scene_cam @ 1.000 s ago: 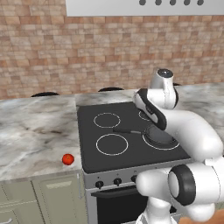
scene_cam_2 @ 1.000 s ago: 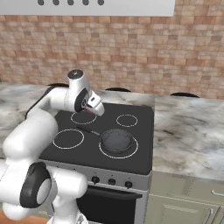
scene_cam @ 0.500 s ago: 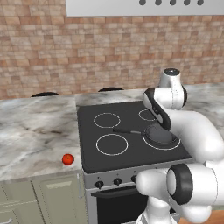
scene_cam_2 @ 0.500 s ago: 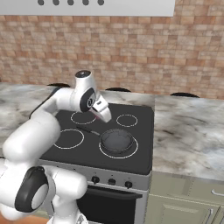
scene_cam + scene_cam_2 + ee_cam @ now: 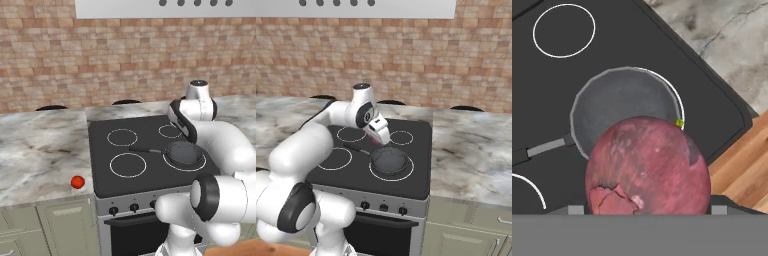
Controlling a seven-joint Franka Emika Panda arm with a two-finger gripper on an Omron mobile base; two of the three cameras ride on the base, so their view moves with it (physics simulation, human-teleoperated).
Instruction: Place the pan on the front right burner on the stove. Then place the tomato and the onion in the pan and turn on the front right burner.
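The dark grey pan (image 5: 389, 161) sits on the front right burner (image 5: 410, 169) of the stove (image 5: 417, 186), its thin black handle pointing left. My gripper (image 5: 379, 134) hangs just above the pan's back left rim, shut on the pinkish-purple onion (image 5: 375, 140). In the hand view the onion (image 5: 647, 167) bulges between the fingers of my gripper (image 5: 647, 210), with the pan (image 5: 619, 107) and the burner's white ring (image 5: 680, 106) right below it. On the marble counter left of the stove, near its front edge, lies the red tomato (image 5: 77, 182). The pan (image 5: 185, 153) holds nothing.
Three other white burner rings mark the cooktop, among them the front left ring (image 5: 128, 165). Black knobs (image 5: 383, 207) line the silver front panel. A brick wall rises behind the stove, and marble counter (image 5: 471, 150) runs to both sides. Wooden floor (image 5: 744, 160) shows past the stove's front edge.
The arm has swung to the right and a little lower with the onion, from over the back of the cooktop to the pan's rim. Pan and tomato have not moved.
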